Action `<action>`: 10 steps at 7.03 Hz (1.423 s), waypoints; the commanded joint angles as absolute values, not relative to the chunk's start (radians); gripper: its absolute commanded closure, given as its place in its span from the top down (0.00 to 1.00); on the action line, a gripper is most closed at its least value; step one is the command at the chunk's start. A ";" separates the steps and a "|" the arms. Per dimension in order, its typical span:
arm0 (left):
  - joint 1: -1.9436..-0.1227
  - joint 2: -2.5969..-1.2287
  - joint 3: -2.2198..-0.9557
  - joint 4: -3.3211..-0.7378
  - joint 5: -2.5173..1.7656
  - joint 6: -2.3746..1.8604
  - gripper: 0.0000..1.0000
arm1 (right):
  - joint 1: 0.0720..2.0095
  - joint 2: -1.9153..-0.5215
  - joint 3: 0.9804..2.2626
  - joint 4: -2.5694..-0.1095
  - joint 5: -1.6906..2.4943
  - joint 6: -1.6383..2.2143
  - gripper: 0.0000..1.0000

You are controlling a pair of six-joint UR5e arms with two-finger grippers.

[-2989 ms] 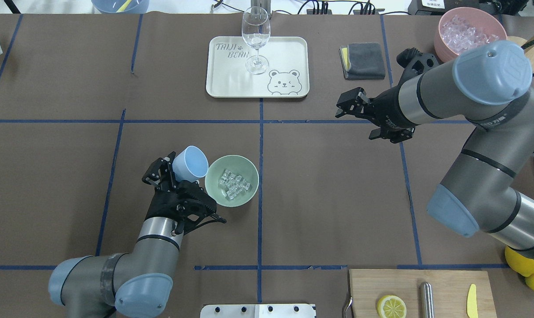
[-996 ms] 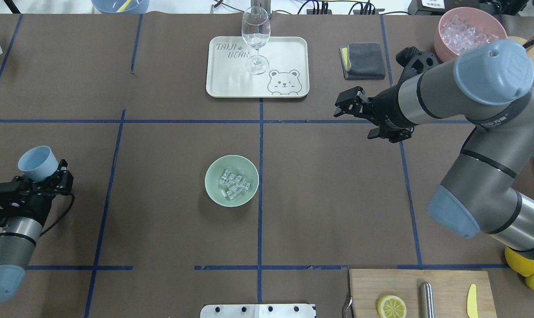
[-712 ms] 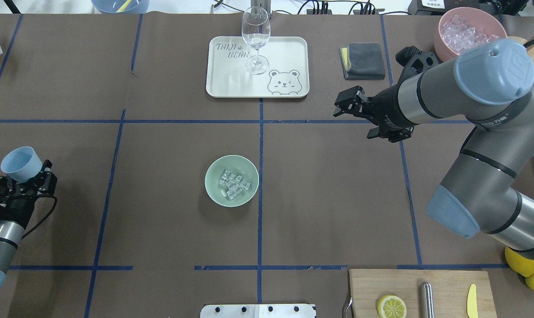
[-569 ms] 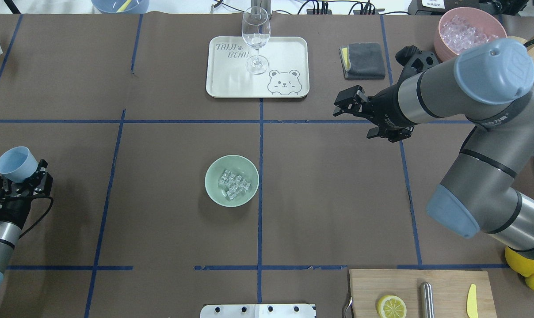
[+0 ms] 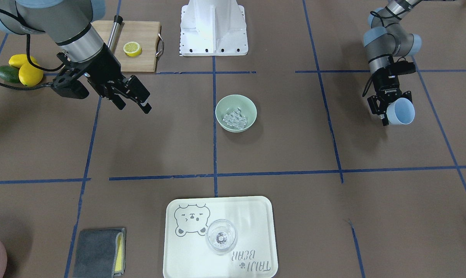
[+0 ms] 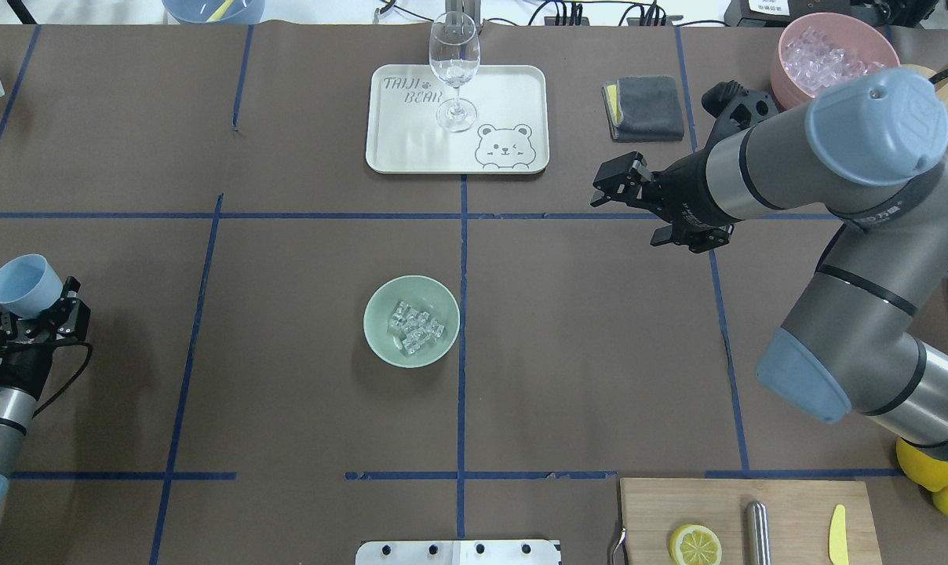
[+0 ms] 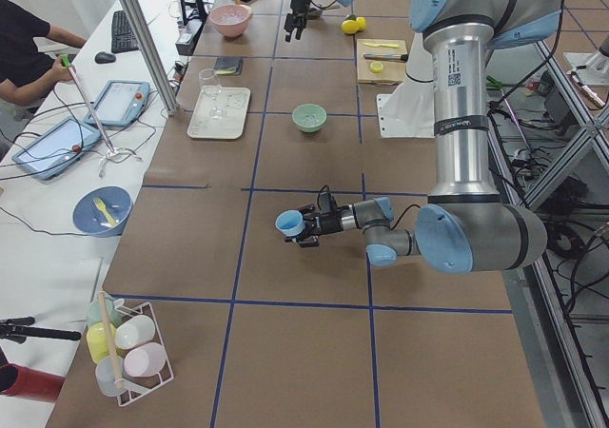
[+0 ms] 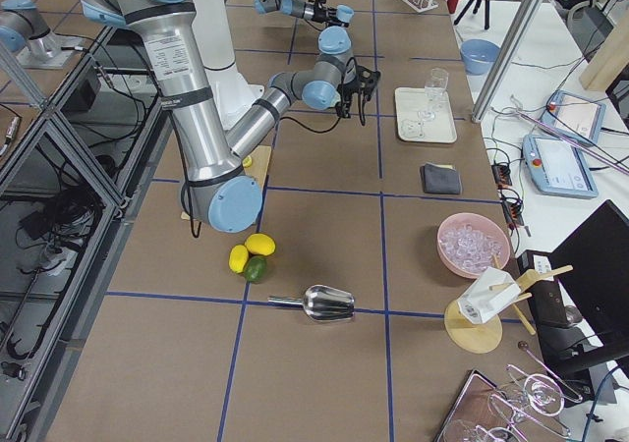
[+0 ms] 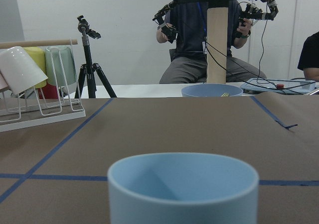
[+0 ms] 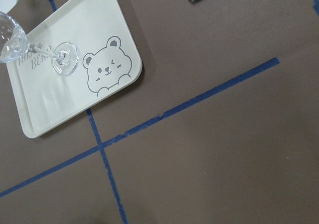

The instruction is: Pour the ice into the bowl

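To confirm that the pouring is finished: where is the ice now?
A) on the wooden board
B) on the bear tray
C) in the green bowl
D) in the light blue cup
C: the ice lies heaped in the green bowl, while the light blue cup shows no cubes inside.

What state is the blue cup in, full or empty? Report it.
Empty. The front view looks into the cup and shows only bare blue inside; the ice lies in the bowl.
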State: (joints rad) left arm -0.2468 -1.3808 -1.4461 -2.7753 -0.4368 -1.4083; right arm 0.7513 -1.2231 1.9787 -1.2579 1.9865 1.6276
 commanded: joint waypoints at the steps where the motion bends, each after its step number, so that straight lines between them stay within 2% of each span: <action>1: -0.259 -1.390 -1.428 -2.770 -0.442 -1.407 0.01 | 0.749 -1.223 1.977 -1.258 1.987 1.628 1.00; 3: -0.268 -1.422 -1.411 -2.769 -0.454 -1.407 0.04 | 0.747 -1.221 1.977 -1.258 1.987 1.628 1.00; 7: -0.276 -1.454 -1.376 -2.772 -0.456 -1.408 0.24 | 0.746 -1.221 1.979 -1.258 1.987 1.628 1.00; 8: -0.276 -1.454 -1.376 -2.773 -0.457 -1.407 0.38 | 0.746 -1.221 1.979 -1.258 1.988 1.628 1.00; 9: -0.276 -1.453 -1.374 -2.773 -0.459 -1.398 0.70 | 0.746 -1.221 1.979 -1.258 1.988 1.626 1.00; 10: -0.275 -1.453 -1.376 -2.775 -0.459 -1.391 0.80 | 0.746 -1.221 1.979 -1.258 1.988 1.628 1.00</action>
State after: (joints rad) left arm -0.2758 -1.4532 -1.3757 -2.7736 -0.4580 -1.3988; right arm 0.7456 -1.2212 1.9787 -1.2579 1.9878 1.6269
